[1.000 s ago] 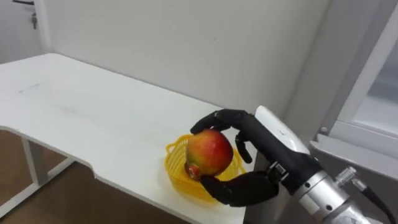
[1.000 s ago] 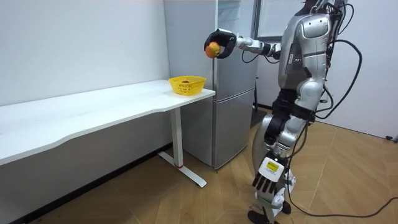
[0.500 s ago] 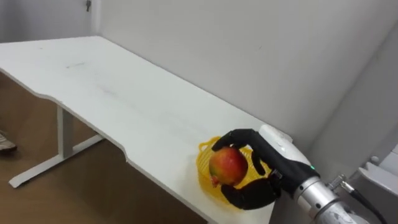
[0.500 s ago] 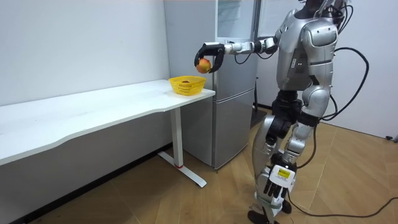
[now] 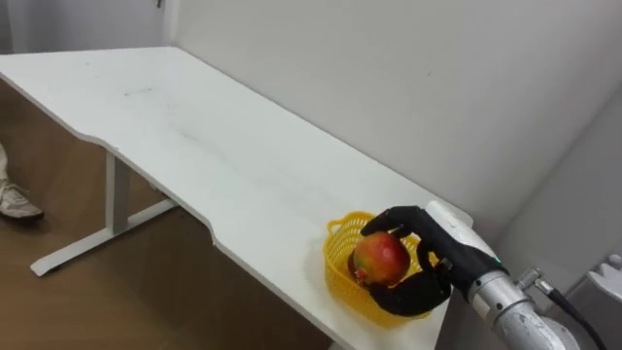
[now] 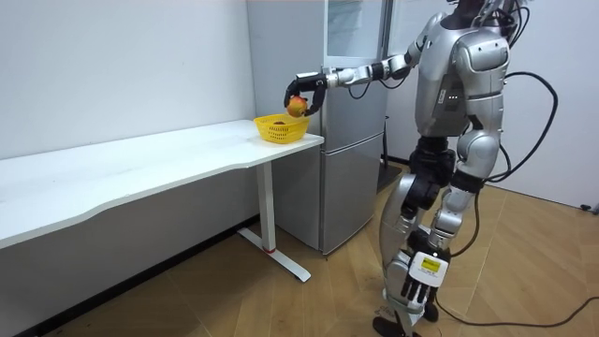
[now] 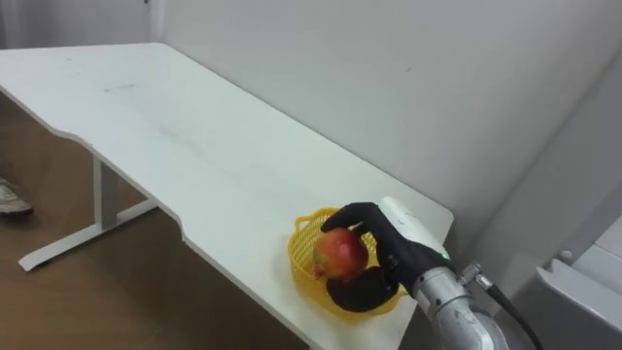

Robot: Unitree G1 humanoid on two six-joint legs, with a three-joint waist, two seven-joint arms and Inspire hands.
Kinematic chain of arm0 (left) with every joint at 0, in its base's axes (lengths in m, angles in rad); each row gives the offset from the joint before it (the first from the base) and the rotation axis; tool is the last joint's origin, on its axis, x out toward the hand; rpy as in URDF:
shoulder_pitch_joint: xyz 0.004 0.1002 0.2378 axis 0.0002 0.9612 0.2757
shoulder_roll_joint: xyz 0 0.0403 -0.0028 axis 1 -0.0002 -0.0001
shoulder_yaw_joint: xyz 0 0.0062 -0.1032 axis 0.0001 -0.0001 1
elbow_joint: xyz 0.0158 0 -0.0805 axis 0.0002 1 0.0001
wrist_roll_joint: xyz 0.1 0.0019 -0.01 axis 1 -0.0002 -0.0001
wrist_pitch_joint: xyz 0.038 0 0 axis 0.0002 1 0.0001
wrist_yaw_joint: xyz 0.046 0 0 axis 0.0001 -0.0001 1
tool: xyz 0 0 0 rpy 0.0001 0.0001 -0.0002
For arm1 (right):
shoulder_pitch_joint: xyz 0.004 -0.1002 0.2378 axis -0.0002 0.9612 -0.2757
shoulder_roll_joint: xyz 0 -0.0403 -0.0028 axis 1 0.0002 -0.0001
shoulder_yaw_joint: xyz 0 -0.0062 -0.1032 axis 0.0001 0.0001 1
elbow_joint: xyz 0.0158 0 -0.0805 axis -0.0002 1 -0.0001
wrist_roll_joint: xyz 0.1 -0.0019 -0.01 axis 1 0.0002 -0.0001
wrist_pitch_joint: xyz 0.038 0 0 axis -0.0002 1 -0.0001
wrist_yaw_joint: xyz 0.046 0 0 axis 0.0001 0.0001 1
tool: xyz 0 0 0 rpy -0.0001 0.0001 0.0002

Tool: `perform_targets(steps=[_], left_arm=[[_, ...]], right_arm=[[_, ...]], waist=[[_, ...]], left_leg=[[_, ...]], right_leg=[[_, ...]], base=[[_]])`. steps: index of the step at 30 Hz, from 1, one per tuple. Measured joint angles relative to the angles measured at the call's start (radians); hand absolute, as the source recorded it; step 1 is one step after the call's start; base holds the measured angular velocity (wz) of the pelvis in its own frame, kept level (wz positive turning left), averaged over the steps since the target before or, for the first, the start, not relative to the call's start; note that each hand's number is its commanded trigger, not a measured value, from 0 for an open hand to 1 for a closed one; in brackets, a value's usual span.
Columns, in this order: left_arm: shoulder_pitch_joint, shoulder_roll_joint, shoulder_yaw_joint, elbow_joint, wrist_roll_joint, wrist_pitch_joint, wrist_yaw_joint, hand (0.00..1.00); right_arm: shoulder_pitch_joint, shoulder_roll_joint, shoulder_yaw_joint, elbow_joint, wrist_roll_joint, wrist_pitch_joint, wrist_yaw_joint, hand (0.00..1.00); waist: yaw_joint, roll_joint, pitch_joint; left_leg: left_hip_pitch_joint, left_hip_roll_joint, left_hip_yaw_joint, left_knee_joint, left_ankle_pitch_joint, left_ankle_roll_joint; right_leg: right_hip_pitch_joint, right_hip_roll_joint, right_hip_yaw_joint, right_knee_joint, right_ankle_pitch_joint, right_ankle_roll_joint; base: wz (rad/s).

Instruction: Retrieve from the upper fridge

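Placement looks to be the step in hand: the round red-and-yellow fruit [image 5: 380,259] is already out of the tall grey fridge [image 6: 348,168] and is held at the mouth of the small yellow plastic lattice basket [image 5: 337,275], which stands at the corner of the long white table [image 5: 194,146] nearest the fridge. The black right hand [image 5: 434,285] is curled round the fruit, fingers over its top and thumb beneath. From the room view the fruit sits a little above the basket's rim, so it is probably not resting inside yet. The next move calls for lowering it into the basket and uncurling the hand only once the fruit has support, so that it neither rolls off the table's edge nor tips the light basket. Whether the basket holds anything else cannot be told, since fruit and hand cover its inside. The left hand [image 6: 416,285] hangs low by the robot's side in the room view, too small to tell its state.
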Motion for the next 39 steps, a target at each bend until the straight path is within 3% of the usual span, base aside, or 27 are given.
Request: perform_targets(steps=[4, 9, 16, 17, 18, 19, 33, 39], left_arm=[[0.003, 0.003, -0.001, -0.002, 0.0, 0.014, -0.007, 0.0], [0.022, 0.006, 0.0, -0.03, 0.0, 0.02, -0.013, 0.0], [0.03, 0.006, 0.0, -0.042, 0.0, 0.032, -0.01, 0.0], [0.031, 0.006, 0.0, -0.047, 0.0, 0.039, -0.01, 0.0], [0.033, 0.006, 0.0, -0.05, 0.0, 0.04, -0.01, 0.0], [0.034, 0.006, 0.0, -0.054, 0.0, 0.041, -0.01, 0.0], [0.077, 0.005, 0.002, -0.072, 0.002, 0.065, 0.006, 0.0], [0.084, 0.005, -0.001, -0.074, 0.003, 0.067, 0.01, 0.0]], right_arm=[[0.0, -0.006, 0.001, 0.026, 0.012, 0.017, -0.003, 1.0], [0.0, -0.032, 0.001, 0.027, 0.064, 0.018, -0.025, 1.0], [0.0, -0.053, 0.001, 0.027, 0.108, 0.02, -0.054, 1.0], [0.0, -0.053, 0.001, 0.027, 0.109, 0.023, -0.055, 0.96], [0.0, -0.053, 0.001, 0.027, 0.112, 0.028, -0.055, 0.72], [0.0, -0.053, 0.001, 0.027, 0.113, 0.03, -0.055, 0.01], [0.0, -0.057, -0.001, 0.003, 0.118, 0.062, -0.097, 0.0], [0.001, -0.057, 0.0, -0.002, 0.119, 0.062, -0.096, 0.0]], waist=[[0.008, 0.007, 0.0051], [0.01, 0.01, -0.0002], [0.01, 0.013, -0.0003], [0.01, 0.014, 0.0004], [0.01, 0.017, 0.003], [0.01, 0.016, 0.0013], [-0.002, 0.011, -0.0108], [-0.002, 0.013, -0.0095]], left_leg=[[-0.004, -0.001, -0.002, -0.001, 0.0, 0.0], [-0.014, -0.005, -0.002, -0.002, 0.0, 0.0], [0.006, -0.004, -0.002, -0.003, 0.001, 0.0], [0.012, -0.004, -0.002, -0.003, 0.001, 0.0], [0.019, -0.003, 0.0, -0.009, 0.001, 0.0], [0.021, -0.002, 0.001, -0.013, 0.001, 0.0], [0.057, -0.003, 0.0, -0.033, 0.001, 0.0], [0.071, -0.004, 0.0, -0.04, 0.0, 0.0]], right_leg=[[-0.004, 0.001, 0.002, 0.0, 0.0, 0.0], [-0.014, 0.003, 0.003, -0.001, 0.0, 0.0], [-0.003, 0.004, 0.011, -0.001, 0.0, 0.0], [0.003, 0.004, 0.016, -0.002, 0.0, 0.0], [0.007, 0.004, 0.024, -0.001, 0.0, 0.0], [0.007, 0.005, 0.03, -0.001, 0.0, 0.0], [0.034, 0.004, 0.033, -0.001, 0.0, 0.0], [0.047, 0.003, 0.033, 0.001, 0.0, 0.001]], base=[[0.0], [0.0], [0.0], [0.0], [0.0], [-0.03], [0.0], [-0.01]])
